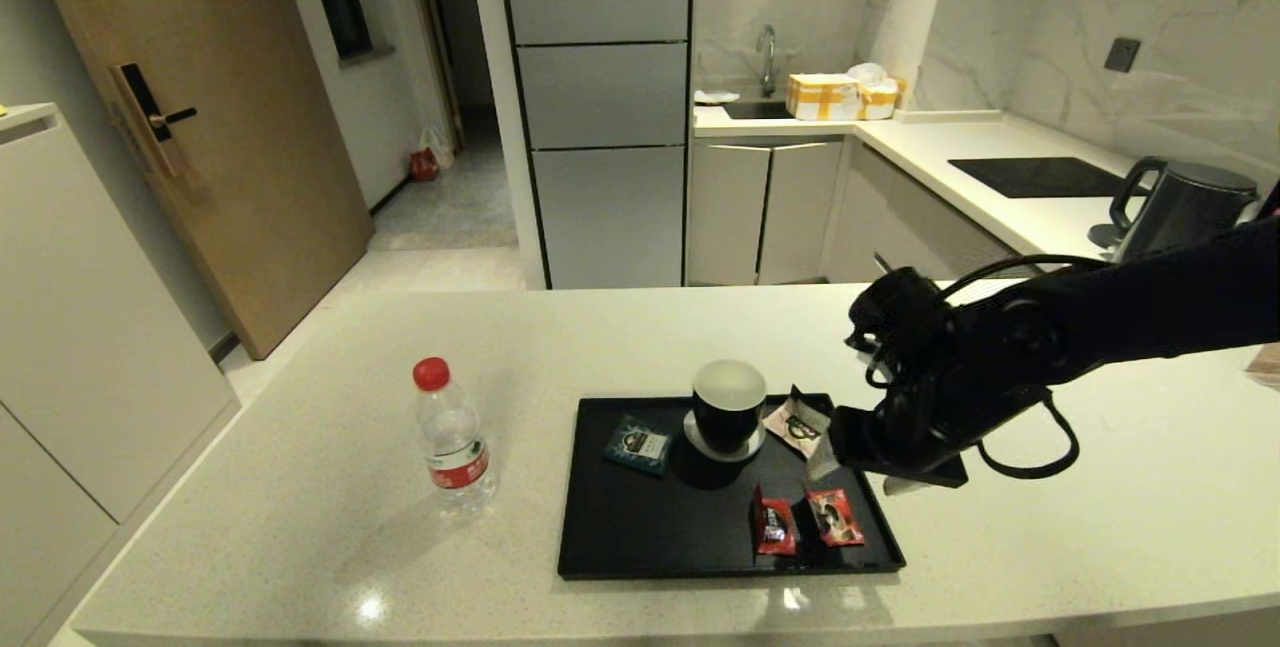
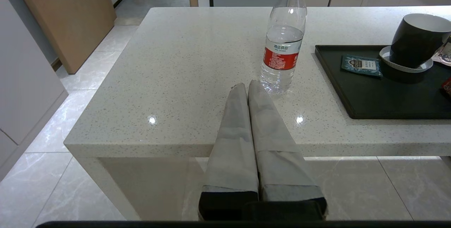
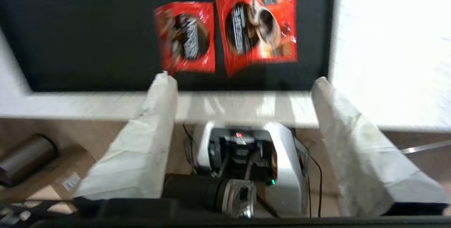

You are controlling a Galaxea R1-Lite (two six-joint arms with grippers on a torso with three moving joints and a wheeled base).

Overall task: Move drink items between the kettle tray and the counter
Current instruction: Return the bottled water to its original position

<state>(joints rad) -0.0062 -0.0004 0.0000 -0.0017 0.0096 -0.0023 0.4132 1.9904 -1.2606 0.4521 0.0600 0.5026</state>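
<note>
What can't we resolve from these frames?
- Pale sachet behind the mug: partly hidden by the right gripper.
- Right wrist view: red sachets print blurred.
- Left wrist view: tray cut by frame edge.

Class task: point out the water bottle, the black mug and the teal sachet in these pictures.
water bottle (image 1: pixel 455 467), head view, red label.
black mug (image 1: pixel 728 419), head view, dark outer wall.
teal sachet (image 1: pixel 638 445), head view, middle of its face.

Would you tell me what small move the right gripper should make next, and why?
Probably lift clear: the right gripper is open and empty, the two red sachets lie flat on the kettle tray, and the water bottle stands on the counter.
</note>
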